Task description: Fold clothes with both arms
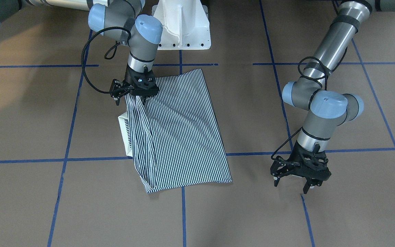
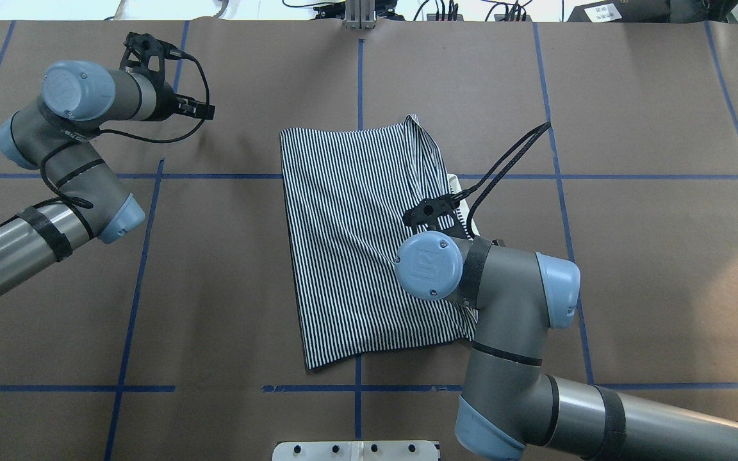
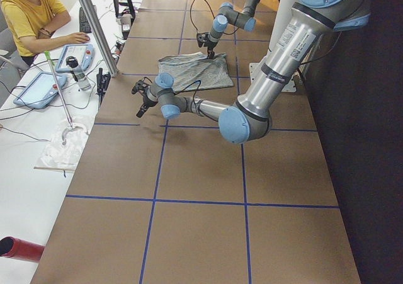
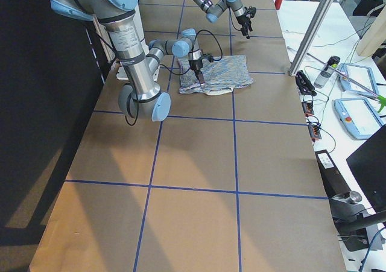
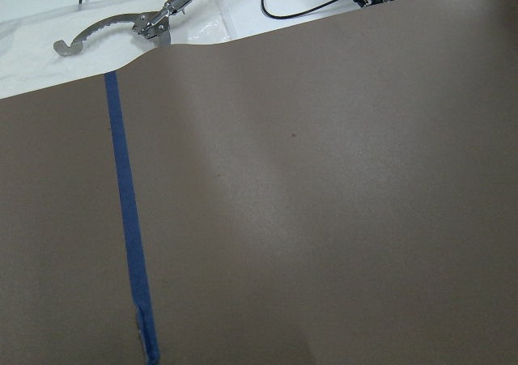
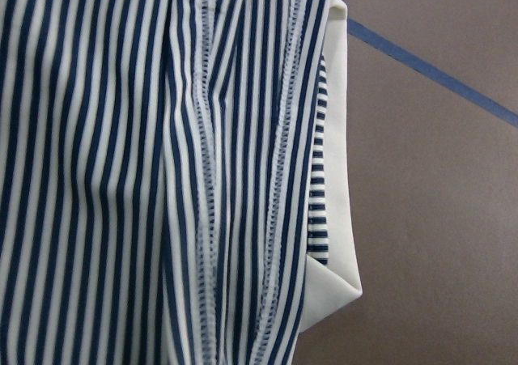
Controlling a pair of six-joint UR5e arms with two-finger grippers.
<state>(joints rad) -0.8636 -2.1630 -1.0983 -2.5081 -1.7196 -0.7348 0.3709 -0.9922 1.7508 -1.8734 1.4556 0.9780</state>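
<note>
Nearest the front-facing camera, the left gripper (image 1: 298,181) hangs spread and empty over bare table. Farther back, the right gripper (image 1: 134,94) is open over the striped polo shirt (image 1: 180,133), lying mid-table, apparently mid-fold; next it likely needs carrying that edge across.

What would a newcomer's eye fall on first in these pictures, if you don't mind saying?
Probably the striped polo shirt, lying folded near the middle of the brown table, its white collar sticking out from one edge. Next, the right gripper, down at the shirt's edge beside that collar and open over a ridge of fabric. The left gripper hangs open over bare table, well clear of the shirt.
</note>
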